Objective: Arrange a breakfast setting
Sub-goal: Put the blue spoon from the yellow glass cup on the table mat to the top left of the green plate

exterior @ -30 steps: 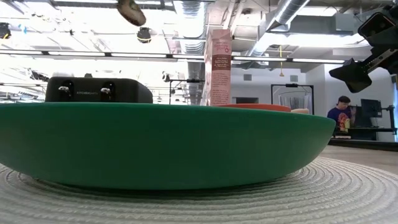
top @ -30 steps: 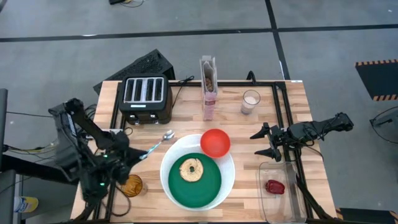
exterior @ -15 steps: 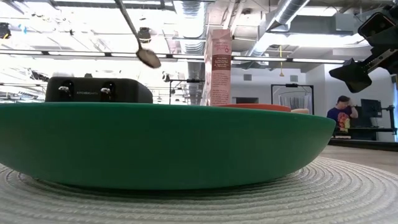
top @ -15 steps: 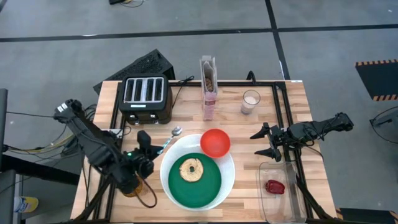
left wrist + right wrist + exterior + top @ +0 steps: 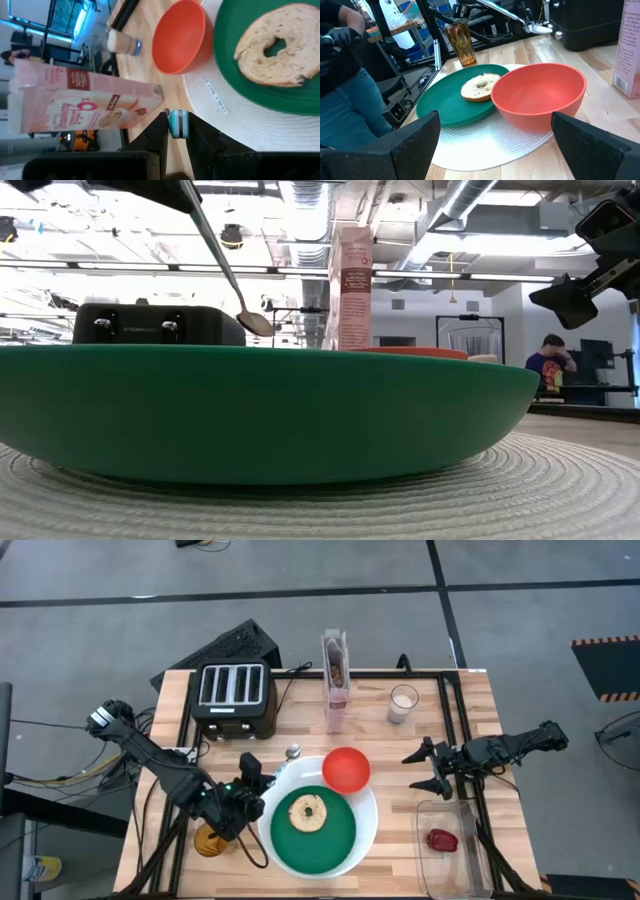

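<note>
Metal spoon [image 5: 281, 762] rides clamped by its handle in the left gripper [image 5: 252, 776], bowl end beyond the white mat's [image 5: 368, 830] toaster-side rim. Best lowered flat onto bare wood beside that rim, short of the toaster [image 5: 233, 696]. The right gripper [image 5: 428, 768] waits fully spread and empty, beyond the mat's other side.

Even, bright overhead light fills the high view; shadows under the toaster [image 5: 233, 697] and cereal box [image 5: 336, 680] are short and soft. In the low view, ceiling strip lights glare white and wash out the room, while the green plate [image 5: 260, 412] looms close. The left wrist view shows its near fingers [image 5: 157, 137] soft.
</note>
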`<action>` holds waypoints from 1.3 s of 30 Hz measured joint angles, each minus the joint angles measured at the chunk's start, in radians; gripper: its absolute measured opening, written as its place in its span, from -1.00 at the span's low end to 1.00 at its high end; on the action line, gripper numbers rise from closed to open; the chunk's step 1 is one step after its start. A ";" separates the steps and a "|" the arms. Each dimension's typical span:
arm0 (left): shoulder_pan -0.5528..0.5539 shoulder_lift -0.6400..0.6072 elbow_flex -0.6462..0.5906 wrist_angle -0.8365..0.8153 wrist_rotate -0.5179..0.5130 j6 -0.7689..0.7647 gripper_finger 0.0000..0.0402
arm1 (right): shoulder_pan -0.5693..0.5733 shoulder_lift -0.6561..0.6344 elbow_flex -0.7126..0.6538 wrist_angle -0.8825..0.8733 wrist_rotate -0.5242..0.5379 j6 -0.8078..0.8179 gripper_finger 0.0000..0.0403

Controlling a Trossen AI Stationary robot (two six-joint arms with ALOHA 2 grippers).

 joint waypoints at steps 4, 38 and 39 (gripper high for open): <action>0.020 0.000 -0.029 0.057 0.014 0.034 -0.79 | 0.000 0.000 0.000 0.000 0.000 0.000 0.98; 0.087 0.008 -0.178 0.315 0.255 0.154 -0.79 | 0.000 0.000 0.000 0.000 0.000 0.000 0.98; 0.087 0.008 -0.178 0.307 0.263 0.151 -0.79 | 0.000 0.000 0.000 0.000 0.000 0.000 0.98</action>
